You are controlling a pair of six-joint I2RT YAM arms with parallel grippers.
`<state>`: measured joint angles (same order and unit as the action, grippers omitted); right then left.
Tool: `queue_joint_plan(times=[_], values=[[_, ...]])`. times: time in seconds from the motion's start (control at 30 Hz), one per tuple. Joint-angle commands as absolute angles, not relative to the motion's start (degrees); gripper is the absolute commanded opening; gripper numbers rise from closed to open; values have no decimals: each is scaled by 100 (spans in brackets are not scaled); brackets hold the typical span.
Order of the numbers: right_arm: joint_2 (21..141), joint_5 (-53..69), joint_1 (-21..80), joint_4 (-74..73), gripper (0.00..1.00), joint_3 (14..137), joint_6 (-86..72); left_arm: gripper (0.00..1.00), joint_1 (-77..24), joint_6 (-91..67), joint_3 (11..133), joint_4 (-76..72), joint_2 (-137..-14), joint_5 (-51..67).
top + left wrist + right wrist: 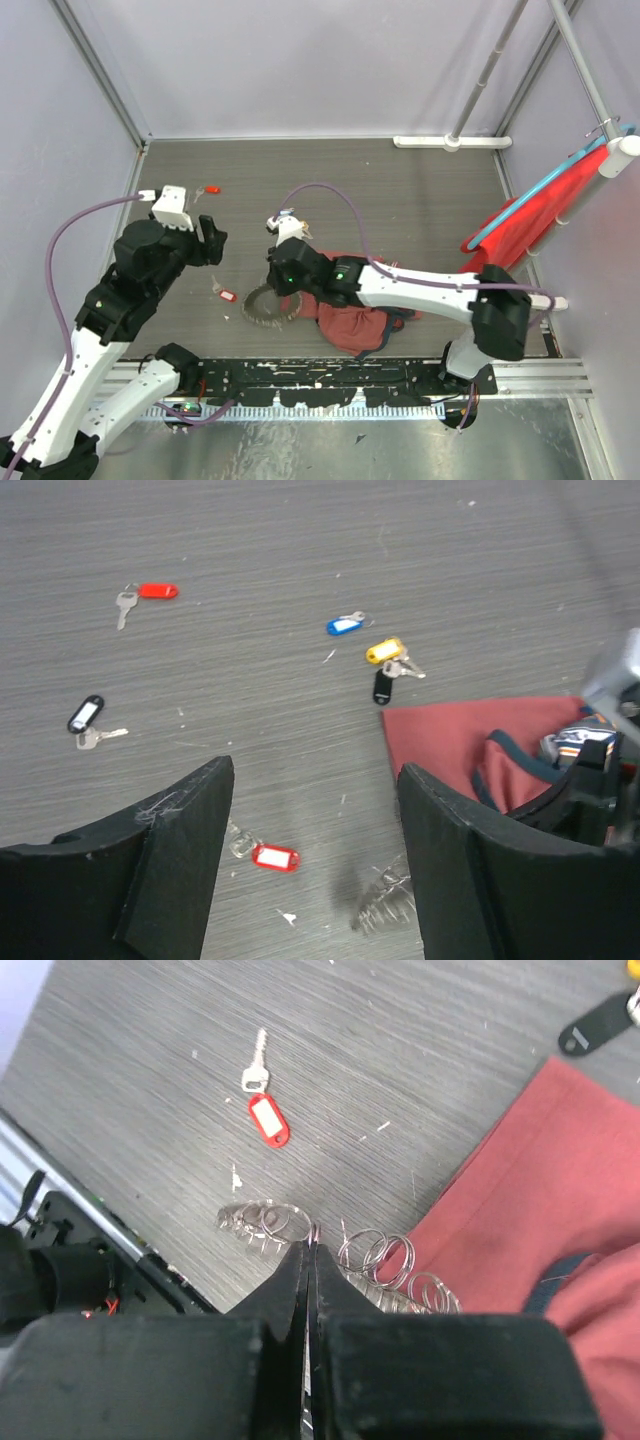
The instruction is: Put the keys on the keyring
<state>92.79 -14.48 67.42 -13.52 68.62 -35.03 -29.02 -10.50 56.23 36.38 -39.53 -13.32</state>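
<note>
Bright, even overhead light, faint shadows; left wrist view blurs the keyring (385, 908).

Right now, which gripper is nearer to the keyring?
Right. The right gripper is shut, its tips pinching the keyring at its wire edge. The left gripper is open and hovers apart from it, off to its left, touching nothing.

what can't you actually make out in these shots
- right wrist: near side of the keyring hidden behind the shut right gripper
- left wrist: keyring blurred, partly behind a left gripper finger
- top external: right arm covers part of keyring and the bag
</note>
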Motion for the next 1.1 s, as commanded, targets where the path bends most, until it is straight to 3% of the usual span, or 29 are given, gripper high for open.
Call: queue_joint_plan(times=[0.0, 0.23, 0.57, 0.7, 0.97, 1.07], values=[[8453, -1332, 6732, -656, 1, 6560, -2538, 76, -2874, -1009, 5966, 3591, -3680, -765], [7594, -967, 6733, -790, 1, 6647, -1334, 99, -2876, -953, 6240, 3442, -3561, 316], [6457, -683, 6715, -199, 1, 6678, -83, 100, -2874, -886, 6844, 3163, -3867, 1488], [6074, -327, 6713, -1, 1, 6666, 120, 89, -2878, -823, 7069, 3126, -3900, 1933], [5555, 1001, 6706, 217, 1, 6785, 542, 88, -2874, -928, 7441, 2813, -3893, 3121], [5463, 1354, 6706, 591, 0, 6658, 601, 82, -2878, -1065, 7539, 2645, -3909, 3564]])
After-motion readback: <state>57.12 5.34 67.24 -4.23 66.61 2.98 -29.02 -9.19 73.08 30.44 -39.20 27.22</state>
